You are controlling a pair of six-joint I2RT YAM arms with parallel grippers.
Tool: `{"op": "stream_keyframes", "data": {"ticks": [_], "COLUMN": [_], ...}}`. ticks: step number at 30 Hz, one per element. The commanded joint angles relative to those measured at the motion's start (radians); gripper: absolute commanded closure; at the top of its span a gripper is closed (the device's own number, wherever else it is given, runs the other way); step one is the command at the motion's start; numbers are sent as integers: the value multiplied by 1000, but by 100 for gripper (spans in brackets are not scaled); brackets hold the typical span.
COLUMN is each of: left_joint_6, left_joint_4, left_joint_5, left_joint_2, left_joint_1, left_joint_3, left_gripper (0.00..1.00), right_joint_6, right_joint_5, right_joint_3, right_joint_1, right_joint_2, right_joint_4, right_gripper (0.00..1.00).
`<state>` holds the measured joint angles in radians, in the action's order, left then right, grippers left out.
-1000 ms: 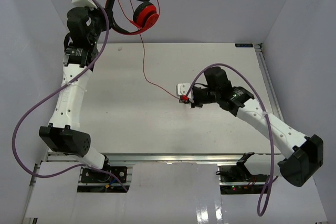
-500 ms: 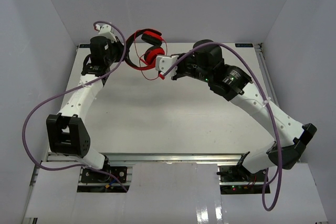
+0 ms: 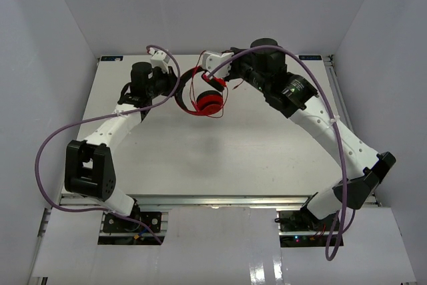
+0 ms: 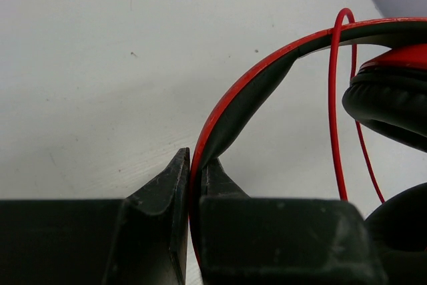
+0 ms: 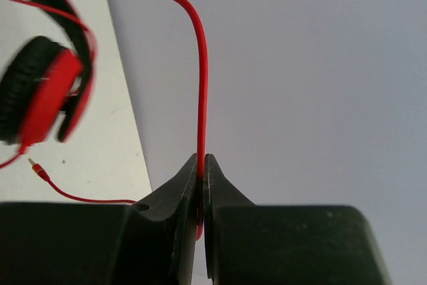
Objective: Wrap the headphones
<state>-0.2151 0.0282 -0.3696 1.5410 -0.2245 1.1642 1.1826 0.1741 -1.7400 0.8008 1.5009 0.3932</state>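
The red headphones (image 3: 209, 104) hang above the far middle of the table, between my two arms. My left gripper (image 3: 177, 93) is shut on the red-and-black headband (image 4: 253, 85), pinched between the fingertips (image 4: 193, 165). A black ear pad (image 4: 390, 101) sits to its right, and the thin red cable (image 4: 331, 98) loops over the band. My right gripper (image 3: 208, 70) is just behind the headphones, shut on the cable (image 5: 201, 98), which rises from its jaws (image 5: 201, 165) and arcs left over an ear cup (image 5: 40, 91). The plug (image 5: 37, 167) hangs free below.
The white table (image 3: 213, 151) is walled by grey panels on the left, back and right. Thick purple arm cables (image 3: 50, 145) loop beside each arm. The right wrist faces the back wall (image 5: 300, 65).
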Motion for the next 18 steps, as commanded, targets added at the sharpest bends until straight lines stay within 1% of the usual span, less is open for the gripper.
{"op": "stream_keyframes", "data": {"ticks": [1,4,7,11,18], "left_joint_6": [11,16,19,22,-2], "left_joint_4": [68,73,77,73,53], "left_joint_5": [-62,-76,-114,-186,-265], "left_joint_2": [-93,-120,-158,-203,-272], "left_joint_1": [4,2,-2,-21,-45], "left_joint_3": [-35,-57,-71,-81,-93], "left_gripper": [100,100,100,100,100], "right_joint_6": [-52,-111,-192,-276,-456], "right_joint_5": [-16,-70,-136,-208,-312], "right_joint_3": [-53,-21,19,58,-1], "right_joint_1": [-72,-132,-174,-204,-305], "right_joint_2": [5,3,12,39,137], "right_joint_4": [-114,-159,-169,-191,-186], "right_gripper": [92,92,92,92,92]}}
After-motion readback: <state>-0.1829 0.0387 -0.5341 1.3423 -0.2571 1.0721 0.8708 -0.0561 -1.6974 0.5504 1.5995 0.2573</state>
